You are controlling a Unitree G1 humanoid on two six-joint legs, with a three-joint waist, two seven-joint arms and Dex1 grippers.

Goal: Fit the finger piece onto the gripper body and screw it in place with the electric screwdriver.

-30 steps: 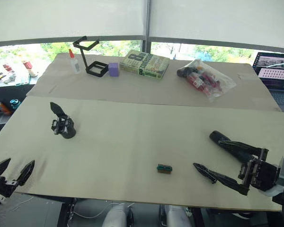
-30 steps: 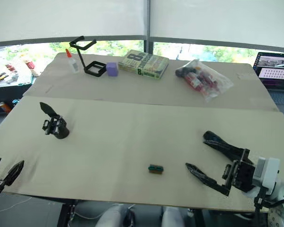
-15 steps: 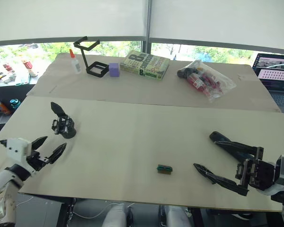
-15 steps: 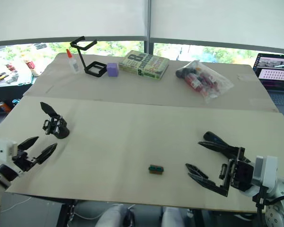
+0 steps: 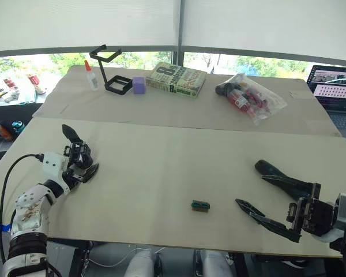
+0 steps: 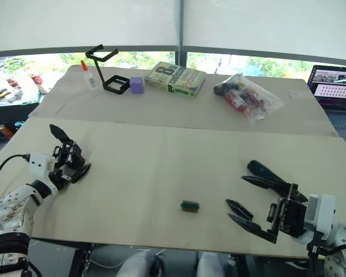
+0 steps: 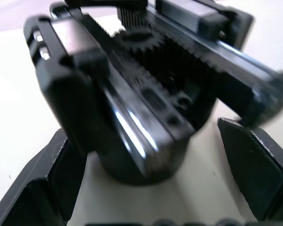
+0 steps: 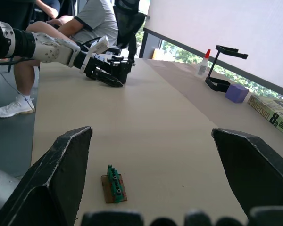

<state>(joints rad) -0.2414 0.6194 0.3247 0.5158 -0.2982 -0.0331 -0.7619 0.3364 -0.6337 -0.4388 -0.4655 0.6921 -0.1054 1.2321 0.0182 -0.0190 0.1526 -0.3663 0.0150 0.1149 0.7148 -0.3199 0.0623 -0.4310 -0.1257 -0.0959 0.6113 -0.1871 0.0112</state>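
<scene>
While the gripper body sits unheld, the step in hand is the left arm's grasp.
Gripper body (image 5: 79, 154): on the worktop (image 5: 173, 167), well to the left of the small green-and-brown block (image 5: 200, 206), its pointed finger sticking up and away from the robot.
Left gripper (image 5: 83, 167): jaws open, one on either side of the body; the wrist view shows its toothed rack and gear close up between them.
Right gripper (image 5: 265, 196): jaws open and empty, raised well over the worktop just right of the block.
Electric screwdriver: I cannot pick it out with confidence.
Doing it well: probably close on the chunky housing, not the rack, keeping the mounting face clear and level.
Risk: a skewed squeeze may tip it over.
</scene>
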